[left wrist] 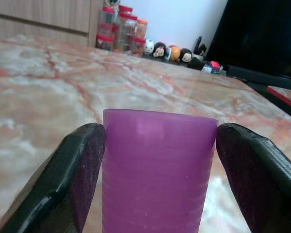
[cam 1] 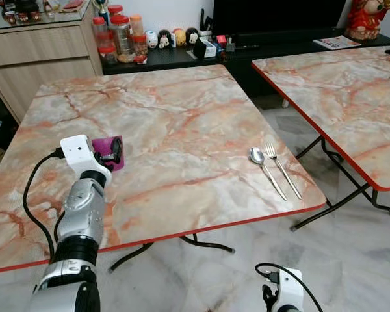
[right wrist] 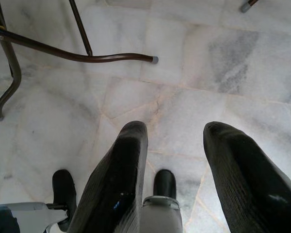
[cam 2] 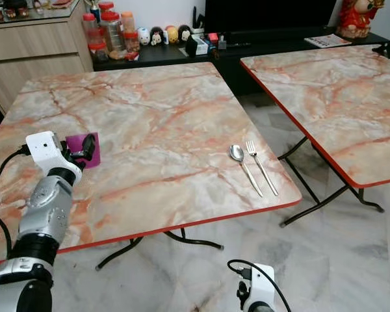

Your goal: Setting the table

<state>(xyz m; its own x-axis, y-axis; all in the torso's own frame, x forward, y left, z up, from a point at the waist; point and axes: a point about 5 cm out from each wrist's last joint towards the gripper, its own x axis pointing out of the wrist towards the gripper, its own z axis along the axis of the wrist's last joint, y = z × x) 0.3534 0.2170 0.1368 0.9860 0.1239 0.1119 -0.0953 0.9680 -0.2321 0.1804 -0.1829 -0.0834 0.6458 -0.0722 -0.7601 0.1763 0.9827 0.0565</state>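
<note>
My left gripper (left wrist: 157,160) grips the purple cup (left wrist: 157,170), one finger (left wrist: 80,170) on each side, over the left-middle part of the table. My right gripper (right wrist: 177,170) hangs idle over the floor (right wrist: 223,73), fingers apart with nothing between. Spoon (cam 1: 263,169) and fork (cam 1: 281,168) lie side by side at about four o'clock, well apart from the cup.
</note>
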